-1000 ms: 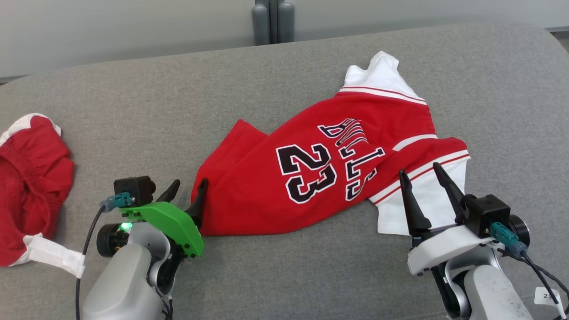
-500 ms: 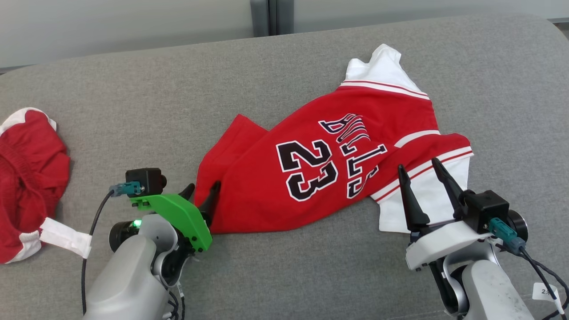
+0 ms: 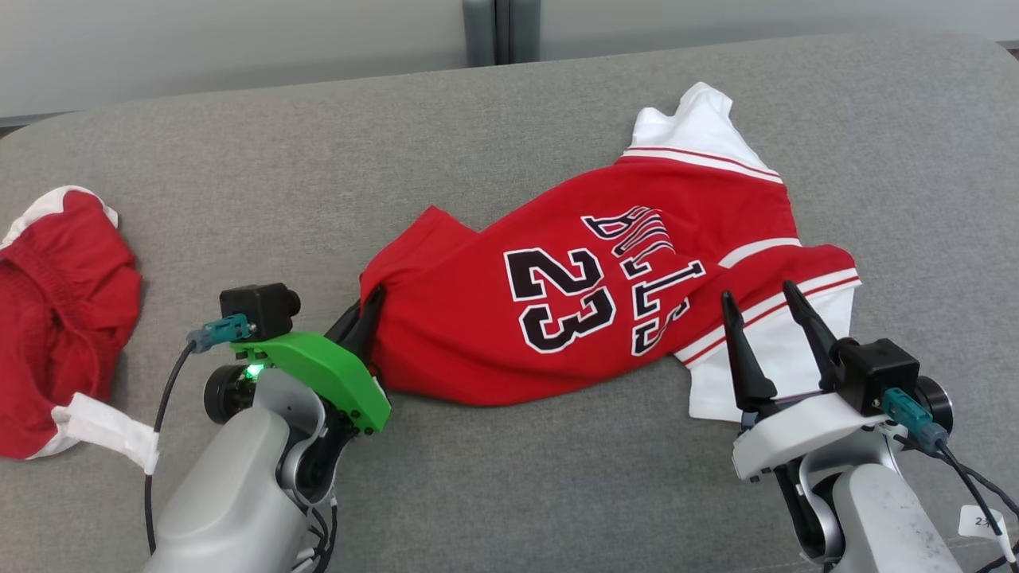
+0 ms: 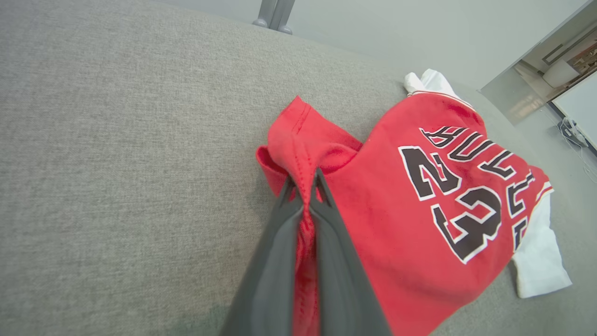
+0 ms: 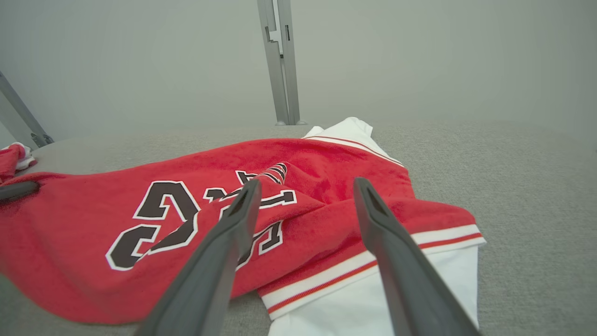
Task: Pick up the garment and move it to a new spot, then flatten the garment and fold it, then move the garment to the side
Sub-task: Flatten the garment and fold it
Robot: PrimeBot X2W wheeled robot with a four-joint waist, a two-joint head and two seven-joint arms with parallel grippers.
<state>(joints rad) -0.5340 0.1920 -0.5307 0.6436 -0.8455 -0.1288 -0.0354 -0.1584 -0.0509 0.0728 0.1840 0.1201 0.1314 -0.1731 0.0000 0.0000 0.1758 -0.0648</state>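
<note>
Jersey: We find the red jersey (image 3: pixel 605 310), number 23 face up, lying rumpled across the middle of the grey cushion (image 3: pixel 239 159). Its plain red end is towards our left and its white-sleeved end towards our right.

Left gripper: Our left gripper (image 4: pixel 304 179) has its two dark fingers pressed together on a bunched fold at the jersey's left edge. In the wrist view, red cloth runs down between them and the edge is gathered into a ridge.

Right gripper: Our right gripper (image 3: pixel 757 291) stands with its jaws spread and holds nothing. Its tips are over the striped band of the near sleeve, and we cannot tell whether they touch the cloth.

Sleeves: One white sleeve (image 3: pixel 692 127) pokes out at the far right end. The other (image 3: pixel 716 382) lies flat just beside our right gripper.

Other cloth: A second red garment (image 3: pixel 64 318) with white trim sits heaped at the cushion's left edge, well apart from the jersey.

Backdrop: A grey post (image 3: pixel 501 32) rises behind the cushion against a pale wall.
</note>
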